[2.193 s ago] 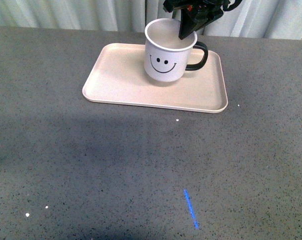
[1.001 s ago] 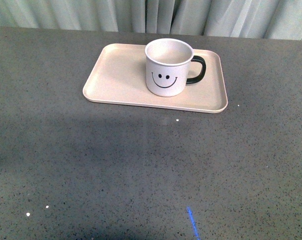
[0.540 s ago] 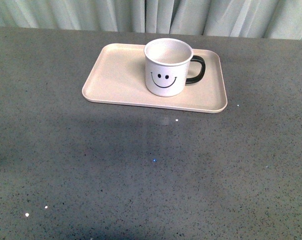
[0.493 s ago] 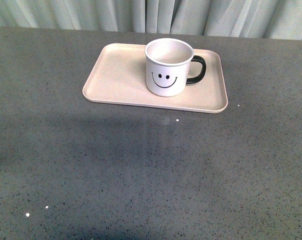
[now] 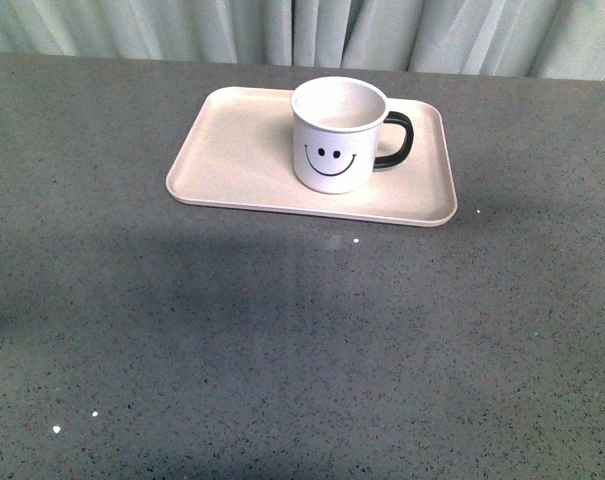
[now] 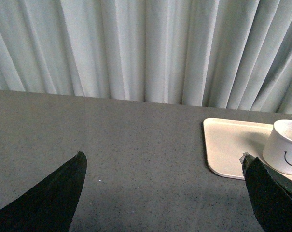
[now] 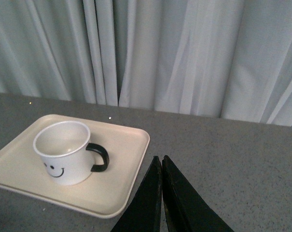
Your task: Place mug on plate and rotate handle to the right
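The white mug [image 5: 339, 135] with its black smiley face stands upright on the pale pink plate [image 5: 232, 150] at the far middle of the table. Its black handle [image 5: 397, 139] points to the right. The mug [image 7: 63, 152] and handle [image 7: 100, 157] also show in the right wrist view, on the plate [image 7: 121, 159]. My right gripper [image 7: 160, 158] is shut and empty, off the plate's edge over the table. My left gripper [image 6: 162, 162] is open over bare table, with the plate [image 6: 228, 145] and mug [image 6: 285, 152] beside one fingertip. Neither arm shows in the front view.
A grey speckled table [image 5: 282, 340] spreads toward me, with pale curtains [image 5: 302, 30] behind its far edge. A few small white specks [image 5: 355, 240] lie on the surface.
The right gripper has let go of the mug and left the front view. The mug has since stayed put on the plate. A blue light streak on the table has gone.
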